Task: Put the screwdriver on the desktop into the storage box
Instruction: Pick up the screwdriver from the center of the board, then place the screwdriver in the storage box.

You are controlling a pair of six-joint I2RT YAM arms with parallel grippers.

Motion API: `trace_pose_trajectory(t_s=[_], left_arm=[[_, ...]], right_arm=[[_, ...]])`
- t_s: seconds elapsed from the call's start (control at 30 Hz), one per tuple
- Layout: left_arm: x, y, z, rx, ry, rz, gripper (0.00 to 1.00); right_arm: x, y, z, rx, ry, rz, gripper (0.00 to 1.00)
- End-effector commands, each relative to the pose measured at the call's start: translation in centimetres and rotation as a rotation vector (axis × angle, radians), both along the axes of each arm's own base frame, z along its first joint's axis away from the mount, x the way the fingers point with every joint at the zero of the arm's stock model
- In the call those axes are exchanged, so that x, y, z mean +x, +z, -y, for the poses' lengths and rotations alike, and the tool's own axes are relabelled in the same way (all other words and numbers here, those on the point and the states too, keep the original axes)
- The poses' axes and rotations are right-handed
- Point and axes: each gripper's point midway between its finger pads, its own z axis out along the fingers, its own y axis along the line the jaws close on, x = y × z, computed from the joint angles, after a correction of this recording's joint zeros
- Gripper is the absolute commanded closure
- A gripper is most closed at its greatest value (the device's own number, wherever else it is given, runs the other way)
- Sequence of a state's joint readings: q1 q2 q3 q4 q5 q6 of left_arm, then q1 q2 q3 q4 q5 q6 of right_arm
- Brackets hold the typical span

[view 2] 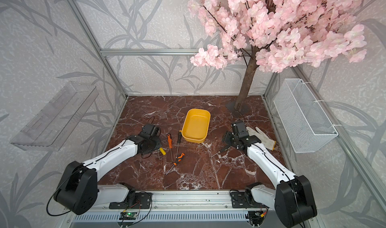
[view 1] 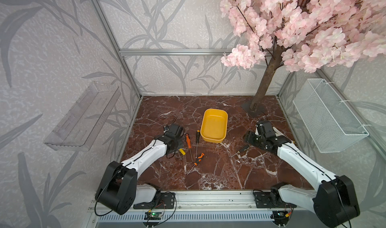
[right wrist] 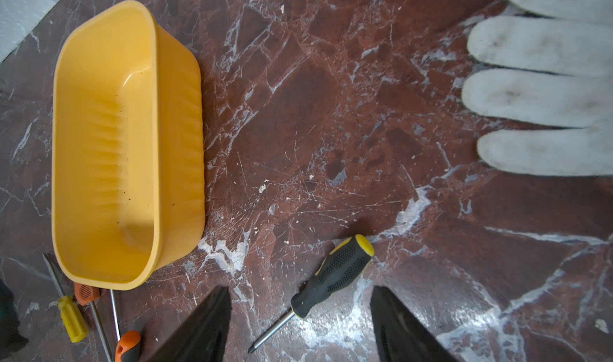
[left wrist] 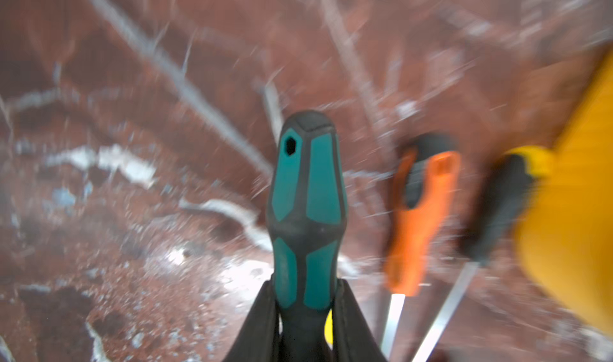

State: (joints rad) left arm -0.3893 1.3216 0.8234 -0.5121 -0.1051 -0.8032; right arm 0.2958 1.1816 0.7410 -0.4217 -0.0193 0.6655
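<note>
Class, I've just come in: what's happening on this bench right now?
Two robot arms are clearing screwdrivers into the yellow storage box, which is empty so far. The left tool is clamped on a teal-handled screwdriver; whether it is off the desktop is unclear. The right tool hangs open over a black-and-yellow screwdriver lying on the marble. An orange-handled screwdriver and a black-handled screwdriver lie near the box.

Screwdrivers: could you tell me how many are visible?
6: teal one in the left end effector; yellow, orange, black-yellow and orange-black near the storage box; another black-yellow one by the right end effector. Others may hide under arms.
</note>
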Motion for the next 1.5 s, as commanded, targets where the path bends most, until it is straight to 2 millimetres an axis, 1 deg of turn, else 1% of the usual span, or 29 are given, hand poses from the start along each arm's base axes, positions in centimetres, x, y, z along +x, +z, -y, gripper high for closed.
trace_pose_trajectory(t_s=[0.0,0.13,0.23,0.3,0.43,0.5,0.6,0.7,0.8,0.9,0.93,1.0,1.17,1.37,1.43,1.47], left_arm=[[3.0,3.9,2.2,-0.023,-0.098,0.077,0.94],[7.2,7.1,6.8,-0.04,-0.243,0.136,0.96],[9.9,8.4,10.9,-0.024,-0.364,0.155,0.96],[11.3,8.7,13.5,-0.012,-0.437,0.158,0.96],[13.7,7.9,18.5,0.021,-0.604,0.154,0.95],[14.9,6.9,19.6,0.075,-0.65,0.128,0.94],[16.3,5.3,20.4,0.158,-0.682,0.082,0.95],[16.8,3.4,20.8,0.178,-0.685,0.042,0.93],[17.1,1.5,20.5,0.218,-0.668,0.016,0.9],[16.8,-0.7,20.2,0.246,-0.668,-0.031,0.88],[16.7,-1.2,20.2,0.251,-0.668,-0.039,0.87],[16.7,-1.6,20.1,0.267,-0.666,-0.04,0.87],[16.7,-1.9,20.2,0.274,-0.657,-0.035,0.85],[16.3,-2.6,20.3,0.254,-0.669,-0.052,0.77],[16.2,-2.8,20.4,0.252,-0.669,-0.055,0.75],[16.2,-2.9,20.3,0.251,-0.666,-0.057,0.72]], right_arm=[[-0.5,-0.2,0.0,0.0,-0.002,-0.012,0.29],[-0.7,-0.2,-0.1,0.003,0.001,-0.018,0.29],[-1.1,-0.5,-0.1,0.006,0.004,-0.032,0.3],[-1.4,-0.7,-0.1,0.01,0.006,-0.048,0.3],[-1.9,-1.0,-0.4,0.023,0.015,-0.072,0.32],[-2.2,-1.1,-0.4,0.028,0.016,-0.078,0.32],[-2.5,-1.2,-0.3,0.028,0.011,-0.079,0.32],[-2.8,-0.9,-0.2,0.027,0.004,-0.069,0.32],[-2.8,-0.8,-0.1,0.026,0.001,-0.063,0.32],[-2.8,-0.9,-0.2,0.028,0.002,-0.071,0.32],[-2.7,-1.0,-0.3,0.029,0.005,-0.071,0.32],[-2.8,-1.2,-0.3,0.029,0.008,-0.081,0.32],[-2.8,-1.3,-0.4,0.028,0.006,-0.087,0.32],[-2.8,-1.5,-0.3,0.025,0.0,-0.089,0.32],[-2.8,-1.6,-0.3,0.026,0.002,-0.092,0.32],[-2.8,-1.5,-0.3,0.026,0.002,-0.093,0.32]])
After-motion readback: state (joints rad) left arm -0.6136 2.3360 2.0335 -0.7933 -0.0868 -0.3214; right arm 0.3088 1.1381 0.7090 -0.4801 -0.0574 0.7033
